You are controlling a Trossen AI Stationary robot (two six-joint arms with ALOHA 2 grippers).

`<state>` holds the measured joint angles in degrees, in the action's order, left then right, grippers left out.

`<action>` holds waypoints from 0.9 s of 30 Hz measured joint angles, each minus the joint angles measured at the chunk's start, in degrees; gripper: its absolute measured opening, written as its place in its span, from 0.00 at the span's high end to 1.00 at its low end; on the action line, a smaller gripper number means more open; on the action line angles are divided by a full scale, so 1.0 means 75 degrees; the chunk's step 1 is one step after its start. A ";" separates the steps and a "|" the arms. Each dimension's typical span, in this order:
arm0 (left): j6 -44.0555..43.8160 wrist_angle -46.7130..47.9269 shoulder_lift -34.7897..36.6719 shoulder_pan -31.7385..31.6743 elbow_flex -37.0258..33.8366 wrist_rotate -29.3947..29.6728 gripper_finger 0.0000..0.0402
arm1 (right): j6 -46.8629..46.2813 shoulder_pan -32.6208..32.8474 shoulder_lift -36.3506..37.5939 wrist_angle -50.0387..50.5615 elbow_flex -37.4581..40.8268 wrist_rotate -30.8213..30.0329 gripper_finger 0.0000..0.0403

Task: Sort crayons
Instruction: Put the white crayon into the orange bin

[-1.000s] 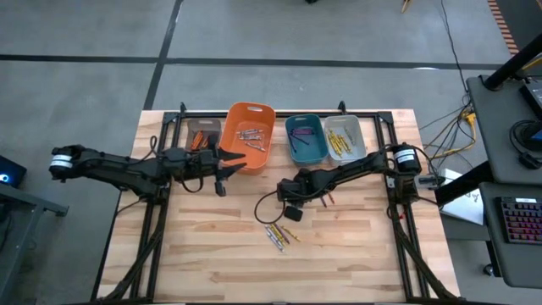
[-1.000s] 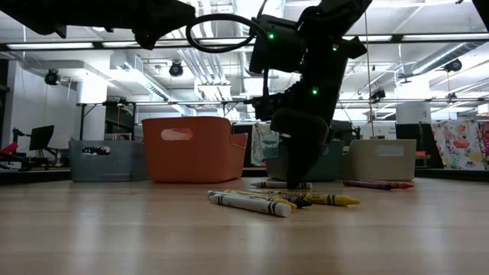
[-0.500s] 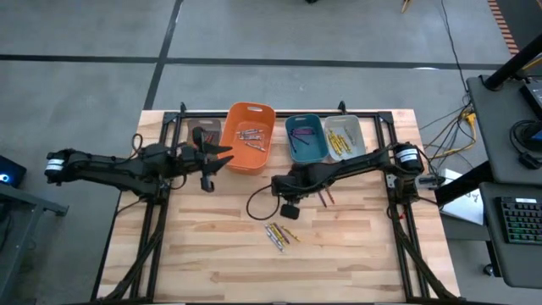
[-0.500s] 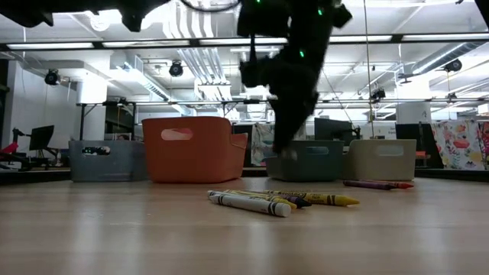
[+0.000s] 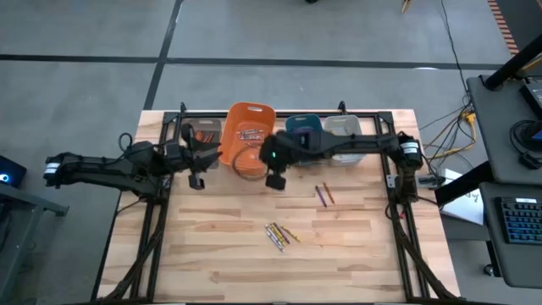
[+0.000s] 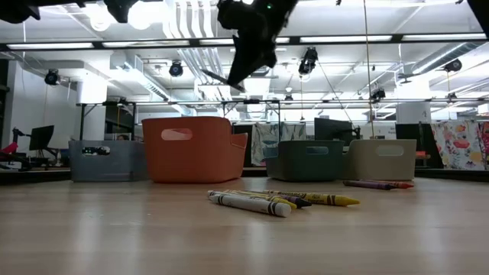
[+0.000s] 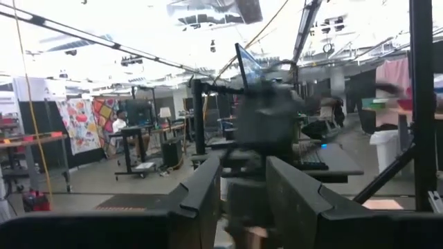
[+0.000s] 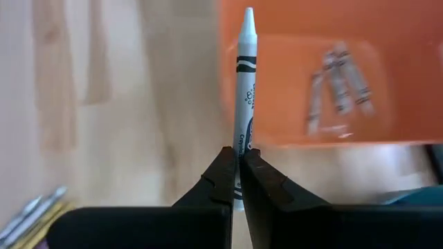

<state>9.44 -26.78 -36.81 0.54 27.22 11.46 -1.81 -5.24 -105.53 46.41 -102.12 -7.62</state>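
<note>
**A:** While the right gripper [image 8: 238, 181] hangs above the orange bin [image 5: 251, 135] at the tabletop's far edge, its fingers are pinched tight on a white crayon [image 8: 243, 104], tip forward. Why carry it there?

**B:** That bin already holds several pale crayons [image 8: 339, 83], so by colour it looks like the white one's home. The grip is near the crayon's tail, which leaves most of its length clear to drop in once the fingers part.

**A:** And the left gripper [image 5: 197, 161]?

**B:** It waits over the far-left part of the tabletop, near the brown bin [image 5: 203, 131], fingers partly apart with nothing visible between them. It seems parked to keep out of the way.

**A:** What's left to sort?

**B:** A small cluster of crayons [image 5: 279, 234], yellow and pale among them, lies toward the near edge at mid-table. Two more, a purple crayon [image 5: 320, 196] and a reddish crayon [image 5: 329, 194], lie just beside each other nearer the bins. The teal bin [image 5: 303, 125] and the grey bin [image 5: 343, 127] stand along the far edge, partly hidden by the right arm.

**A:** So some way to go?

**B:** I'd judge so; loose crayons are still on the wood.
</note>
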 joint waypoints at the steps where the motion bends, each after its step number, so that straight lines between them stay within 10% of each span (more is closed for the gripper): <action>1: 0.0056 0.0048 0.0048 0.0000 0.0000 0.0000 0.75 | 0.0110 -0.0158 -0.0079 0.0020 -0.0162 -0.0008 0.97; 20: 0.0447 0.0816 0.0988 0.0000 -0.0006 0.0003 0.75 | 0.2397 -0.2256 -0.3410 0.0352 -0.4243 0.0034 0.97; 27: 0.0440 0.1041 0.1165 0.0000 -0.0006 0.0003 0.75 | 0.2784 -0.2707 -0.3853 0.0253 -0.4267 0.0037 0.97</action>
<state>12.74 -18.97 -28.08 0.54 27.18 11.49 19.07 -25.54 -134.42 48.31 -134.13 -7.34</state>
